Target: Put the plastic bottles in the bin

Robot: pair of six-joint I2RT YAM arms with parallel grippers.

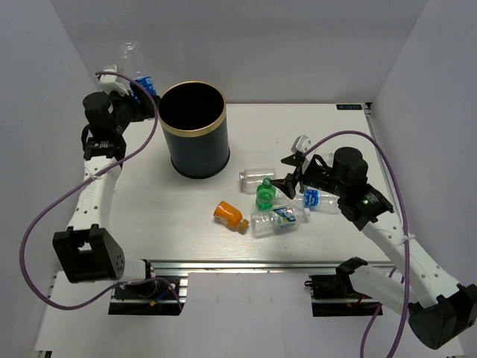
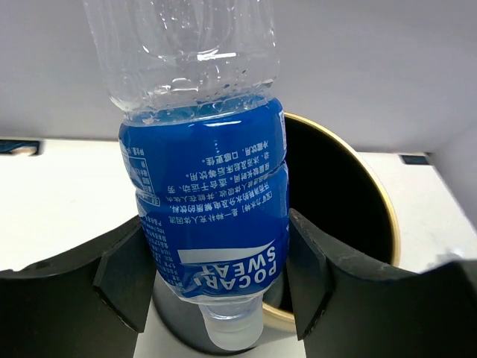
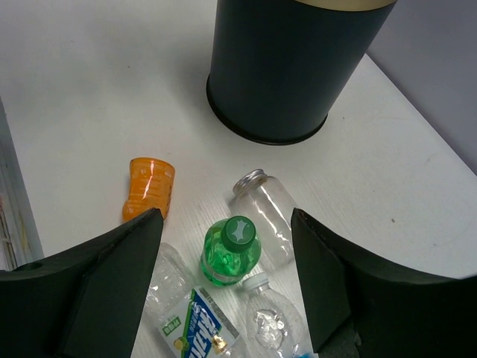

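- Blue-label bottle (image 2: 205, 216) is clamped at its label between the fingers of the left gripper (image 1: 141, 91). The cap end points down toward the table, and the clear body sticks up past the fingertips.
- It is held in the air at the table's far left, just beside the bin (image 1: 197, 153) and not over the opening. In the left wrist view the gold rim and dark mouth show behind it and to its right.
- The bin stands upright on the table (image 1: 149, 216), far left of centre.
- Right gripper (image 1: 288, 171) has its jaws spread wide and holds nothing. It is over the cluster of loose bottles, tilted down toward them.
- Green bottle (image 3: 232, 250) stands upright with its cap on, and in the right wrist view it lies between the two fingers. Neither finger touches it.
- Unlabelled bottle (image 3: 264, 212) lies on its side just beyond the green one, on the bin's side.
- Orange bottle (image 3: 147, 186) lies on its side to the left of the cluster, apart from the others.
- Labelled bottle (image 1: 279, 218), clear with a blue-green label, lies on its side on the near side of the green one.
- White-cap bottle (image 1: 317, 200), with a blue label, lies to the right under the right arm.
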